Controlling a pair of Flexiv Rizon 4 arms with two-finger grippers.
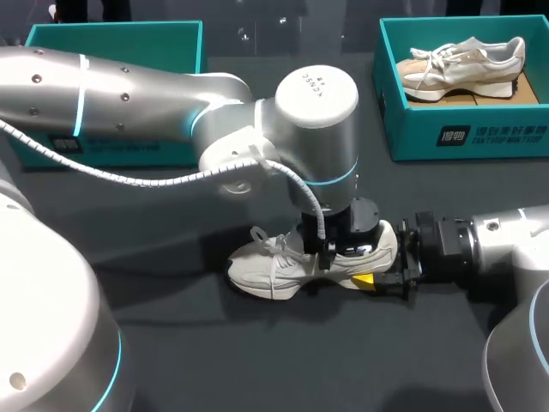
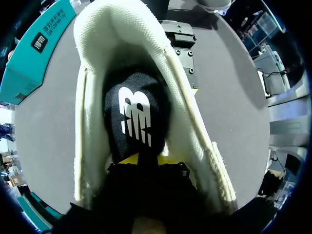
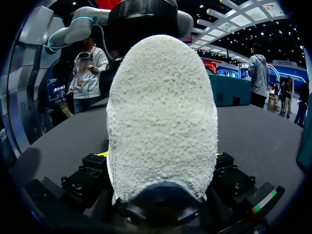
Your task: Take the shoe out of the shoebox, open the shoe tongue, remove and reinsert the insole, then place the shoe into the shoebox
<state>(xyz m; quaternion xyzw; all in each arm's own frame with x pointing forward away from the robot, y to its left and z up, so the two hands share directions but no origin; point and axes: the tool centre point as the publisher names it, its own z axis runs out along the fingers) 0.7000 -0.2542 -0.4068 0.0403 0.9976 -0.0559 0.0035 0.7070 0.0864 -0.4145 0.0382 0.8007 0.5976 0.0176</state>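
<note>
A white shoe (image 1: pixel 283 266) is shown on the table (image 1: pixel 171 343), out of and well apart from the teal shoebox (image 1: pixel 467 137). Its heel is clamped by the right gripper (image 3: pixel 161 161). The left gripper (image 2: pixel 141 158) is placed inside the opening at the dark insole (image 2: pixel 134 117); its grip cannot be told. Insole removal, reinsertion and boxing seem left to do

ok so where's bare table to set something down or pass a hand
Free: the front strip of table before the white shoe; the patch between the right shoebox and right arm; the back gap between it and the left shoebox. Crowded: mid-table, where left arm and right arm meet at the shoe.
</note>
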